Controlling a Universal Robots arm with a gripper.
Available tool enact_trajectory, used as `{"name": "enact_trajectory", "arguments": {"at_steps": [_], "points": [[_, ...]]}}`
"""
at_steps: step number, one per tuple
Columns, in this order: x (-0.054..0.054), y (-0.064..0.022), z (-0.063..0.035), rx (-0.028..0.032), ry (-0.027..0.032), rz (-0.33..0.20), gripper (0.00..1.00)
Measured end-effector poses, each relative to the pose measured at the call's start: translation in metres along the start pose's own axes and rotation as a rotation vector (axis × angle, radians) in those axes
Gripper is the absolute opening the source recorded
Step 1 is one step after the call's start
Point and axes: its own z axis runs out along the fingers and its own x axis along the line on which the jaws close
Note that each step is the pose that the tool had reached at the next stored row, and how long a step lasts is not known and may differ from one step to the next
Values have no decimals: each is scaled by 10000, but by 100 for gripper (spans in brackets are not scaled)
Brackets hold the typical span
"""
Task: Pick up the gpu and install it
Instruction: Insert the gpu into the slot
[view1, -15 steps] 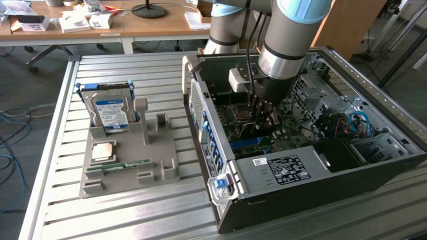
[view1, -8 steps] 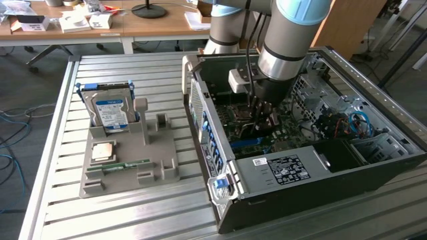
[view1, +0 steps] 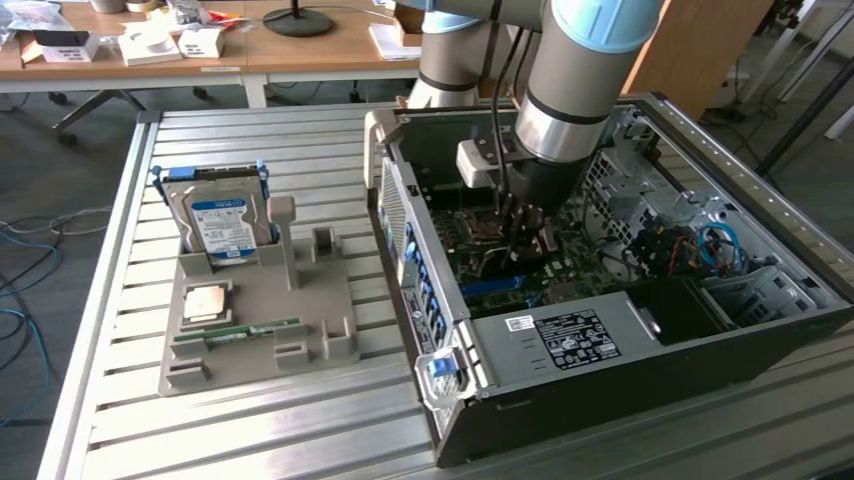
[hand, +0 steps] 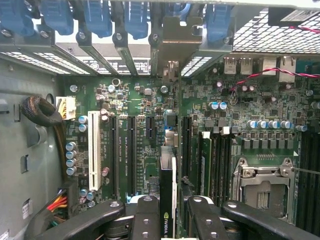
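Observation:
My gripper (hand: 167, 212) is down inside the open computer case (view1: 400, 200), shut on the gpu (hand: 166, 182). The wrist view shows the gpu edge-on as a thin dark card with a green logo, clamped between the two black fingers (hand: 145, 217). It stands upright over the green motherboard (hand: 145, 105), in line with a long expansion slot. Its metal end bracket (hand: 172, 47) reaches the rear slot openings of the case. Whether the card's edge sits in the slot is hidden. In the exterior view the arm reaches straight down and the gripper (view1: 518, 235) is just above the board.
Black expansion slots (hand: 122, 155) and a white one (hand: 93, 150) lie beside the card, memory slots (hand: 205, 160) and the CPU socket (hand: 262, 187) on its other side. Blue slot latches (hand: 95, 15) line the case rear. At the exterior view's left, a grey holder (view1: 314, 330) carries the hard drive (view1: 224, 225) and memory stick (view1: 240, 330).

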Motion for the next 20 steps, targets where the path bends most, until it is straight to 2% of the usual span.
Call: {"name": "enact_trajectory", "arguments": {"at_steps": [20], "points": [[1,1,54,3,-6,0,26]]}}
